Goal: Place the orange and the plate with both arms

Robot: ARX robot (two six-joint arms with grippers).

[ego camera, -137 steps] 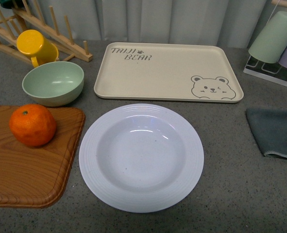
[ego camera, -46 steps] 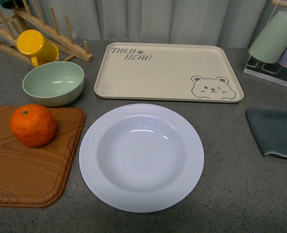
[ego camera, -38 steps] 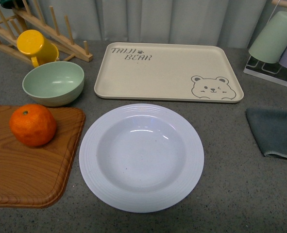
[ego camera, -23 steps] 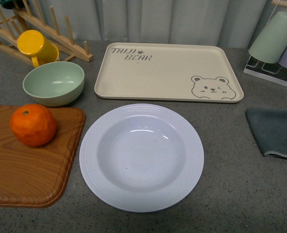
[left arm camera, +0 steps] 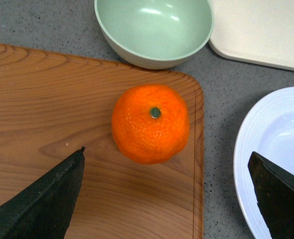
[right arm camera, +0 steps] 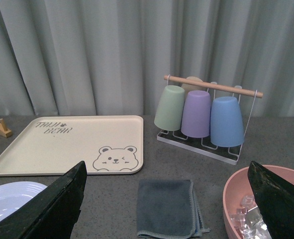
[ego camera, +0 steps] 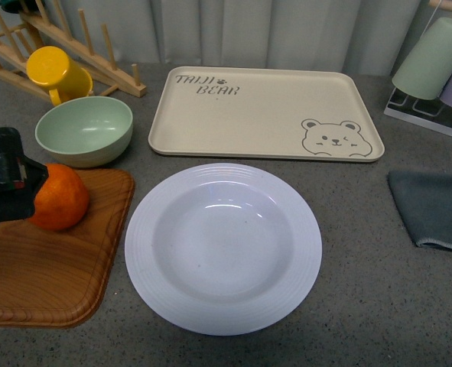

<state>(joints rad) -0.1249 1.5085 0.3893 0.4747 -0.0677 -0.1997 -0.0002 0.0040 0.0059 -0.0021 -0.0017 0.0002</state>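
Note:
The orange [ego camera: 63,197] sits on a wooden cutting board [ego camera: 50,260] at the left. In the left wrist view the orange [left arm camera: 150,123] shows its green stem dimple. My left gripper [ego camera: 10,177] is open at the orange's left side, hiding part of it. In its own view the left gripper [left arm camera: 166,152] stands over the orange's near edge, its fingers [left arm camera: 47,199] wide apart and touching nothing. The white ridged plate [ego camera: 306,222] lies empty on the counter, right of the board. My right gripper [right arm camera: 166,167] is open and empty, high over the counter; it does not show in the front view.
A pale green bowl [ego camera: 84,130] stands behind the board, with a yellow mug [ego camera: 53,73] on a wooden rack beyond it. The beige bear tray [ego camera: 264,115] lies behind the plate. A grey cloth [ego camera: 432,206], a cup rack [right arm camera: 206,114] and a pink bowl of ice [right arm camera: 236,199] are at the right.
My left gripper has come into the front view from the left and now covers the orange's left side. The orange, plate and other things have not moved.

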